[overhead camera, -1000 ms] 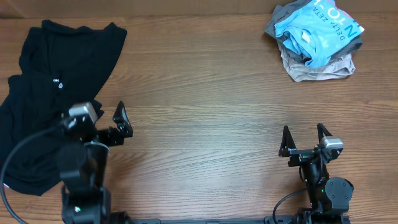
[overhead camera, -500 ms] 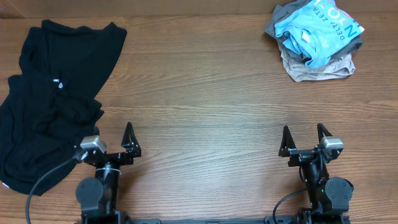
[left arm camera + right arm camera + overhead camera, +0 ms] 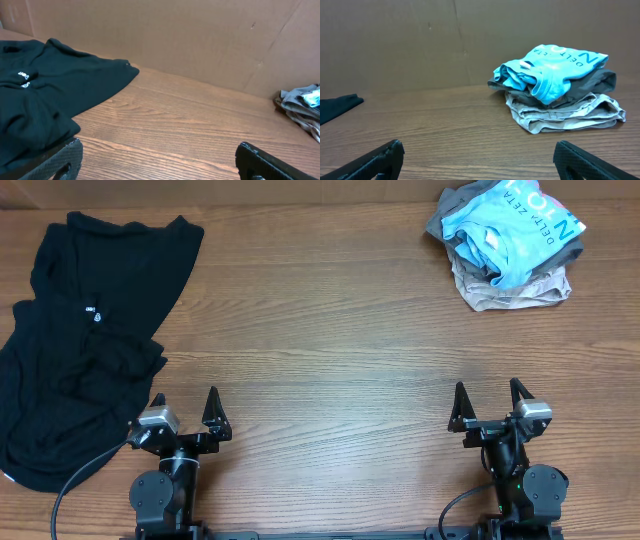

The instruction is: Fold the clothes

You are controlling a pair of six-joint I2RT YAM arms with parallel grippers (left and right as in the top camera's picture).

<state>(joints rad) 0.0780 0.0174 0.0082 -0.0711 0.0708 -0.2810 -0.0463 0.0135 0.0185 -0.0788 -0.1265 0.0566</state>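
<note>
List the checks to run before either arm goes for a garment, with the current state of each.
1. Jaws of the left arm open, holding nothing: ok.
2. Jaws of the right arm open, holding nothing: ok.
3. Large black fabric garment lying flat: not ok, it is rumpled and partly doubled over itself.
4. Its full outline in view: cannot tell, the lower-left edge leaves the overhead view.
5. Light-blue T-shirt with dark lettering separated from the others: not ok, it is crumpled atop the grey garment and the beige garment.
6. Brown wooden table bare between the two heaps: ok.
</note>
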